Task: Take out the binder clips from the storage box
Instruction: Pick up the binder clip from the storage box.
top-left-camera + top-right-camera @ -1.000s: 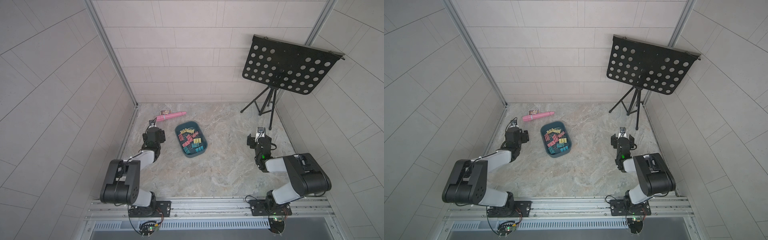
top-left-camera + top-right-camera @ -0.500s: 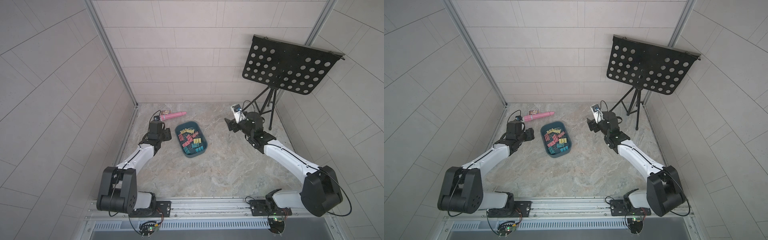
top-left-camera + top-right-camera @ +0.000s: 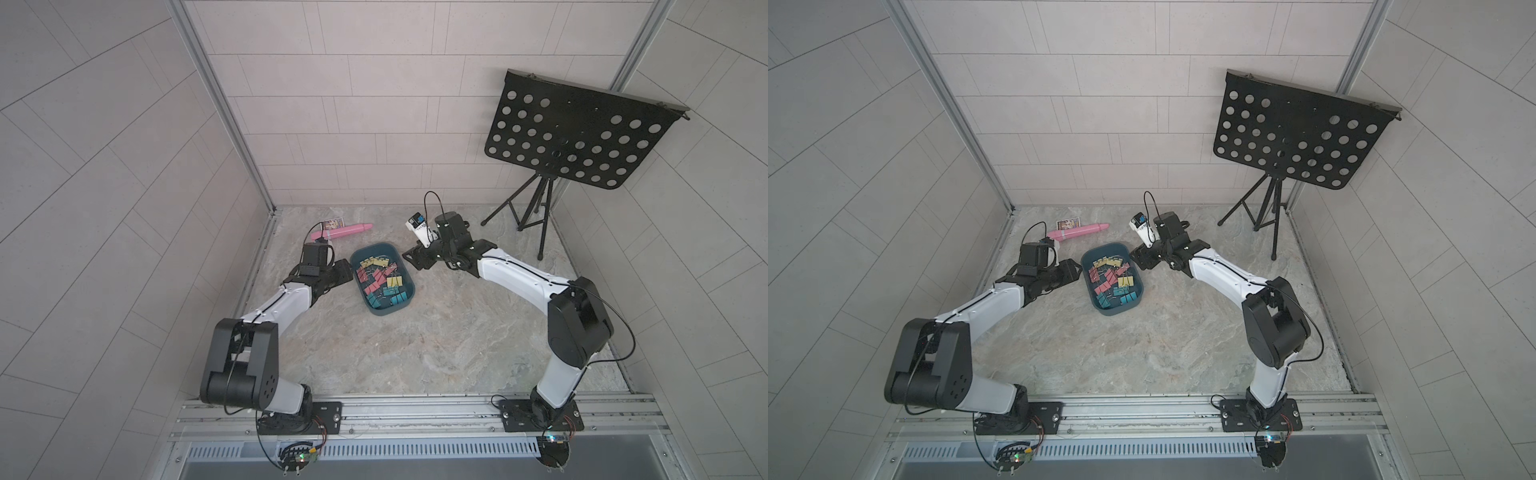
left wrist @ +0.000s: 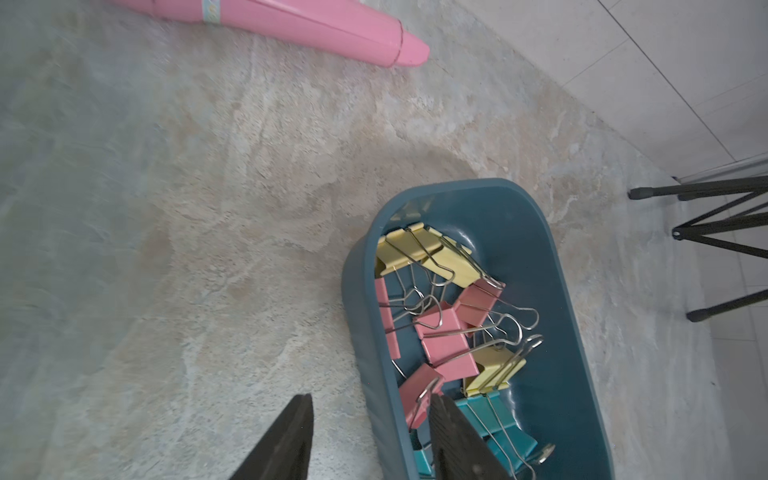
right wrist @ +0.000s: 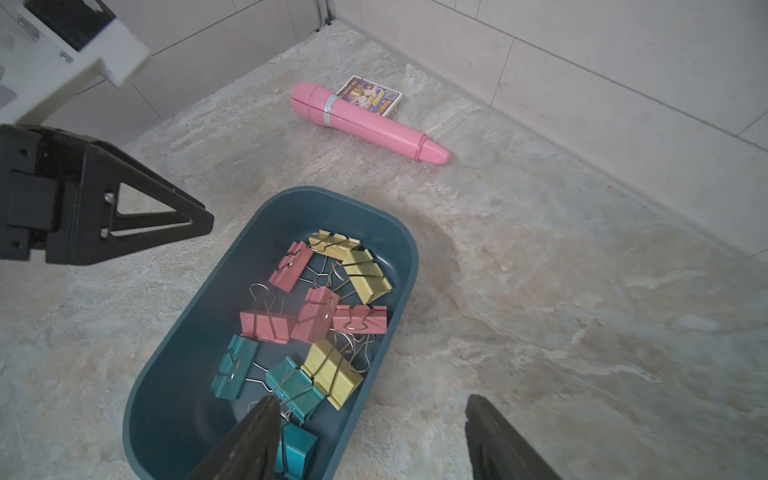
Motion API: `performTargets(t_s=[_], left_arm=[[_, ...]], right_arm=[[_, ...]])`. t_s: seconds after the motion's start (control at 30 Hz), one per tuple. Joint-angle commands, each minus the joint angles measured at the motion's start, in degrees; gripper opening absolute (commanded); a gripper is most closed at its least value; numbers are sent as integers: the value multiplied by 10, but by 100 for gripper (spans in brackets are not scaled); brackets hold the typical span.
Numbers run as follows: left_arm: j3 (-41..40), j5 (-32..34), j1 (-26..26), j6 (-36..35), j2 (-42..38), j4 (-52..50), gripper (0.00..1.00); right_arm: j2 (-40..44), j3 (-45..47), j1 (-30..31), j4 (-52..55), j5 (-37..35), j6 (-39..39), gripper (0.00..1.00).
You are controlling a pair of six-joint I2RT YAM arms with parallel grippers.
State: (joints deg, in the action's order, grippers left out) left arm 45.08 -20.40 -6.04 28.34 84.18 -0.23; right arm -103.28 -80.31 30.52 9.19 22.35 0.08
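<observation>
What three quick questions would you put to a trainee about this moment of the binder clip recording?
1. True or false: all the binder clips lie inside the storage box.
2. What lies beside the pink crayon-shaped tube? A) a printed card pack B) a stapler C) a loose clip
3. Fill the gap: the left gripper has its jaws ____, both still outside the box's wall.

Key: 1 true. 2 A. 3 open.
</observation>
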Motion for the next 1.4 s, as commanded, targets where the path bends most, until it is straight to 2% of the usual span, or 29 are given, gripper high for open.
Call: performTargets(t_s=[0.0, 0.43, 0.83, 1.37], left_arm=[[-17, -52, -4, 39, 8, 48, 51], [-39, -50, -10, 38, 25, 53, 44], [-28, -52, -15, 27, 49, 45, 35], [-18, -43, -23, 20, 53, 27, 33]], right_arm=[[-33, -42, 11, 32, 37, 32, 71], [-185, -186, 40, 78, 75, 80, 55], [-238, -233, 42, 118, 71, 79, 46], [-274, -266, 46, 166, 64, 63, 34]])
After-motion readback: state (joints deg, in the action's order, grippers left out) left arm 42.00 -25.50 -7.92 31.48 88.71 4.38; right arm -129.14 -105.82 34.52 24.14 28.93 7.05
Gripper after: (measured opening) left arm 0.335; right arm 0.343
